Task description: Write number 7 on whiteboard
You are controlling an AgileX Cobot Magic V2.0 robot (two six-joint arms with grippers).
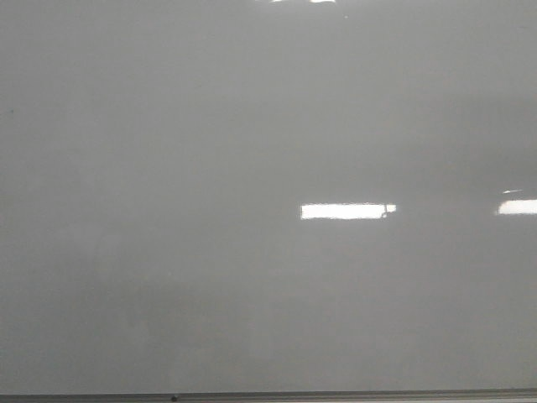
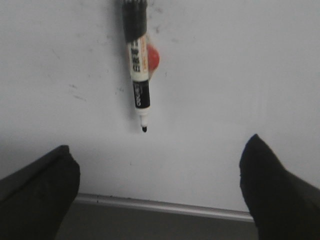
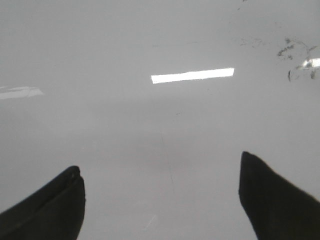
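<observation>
The whiteboard (image 1: 210, 168) is a glossy pale grey board that fills the front view, with a thin grey frame along its bottom edge. No number 7 shows on it. In the left wrist view a marker (image 2: 138, 70) with a black and white barrel lies on the board (image 2: 240, 75), its uncapped black tip pointing towards my left gripper (image 2: 159, 152), which is open and empty, well short of the marker. My right gripper (image 3: 160, 167) is open and empty over bare board (image 3: 150, 125). Neither gripper shows in the front view.
A red round thing (image 2: 152, 57) lies against the marker. The board's grey frame (image 2: 165, 206) runs between the left fingers. Black smudges (image 3: 295, 47) mark the board in the right wrist view. Bright light reflections (image 1: 346, 211) lie on the board.
</observation>
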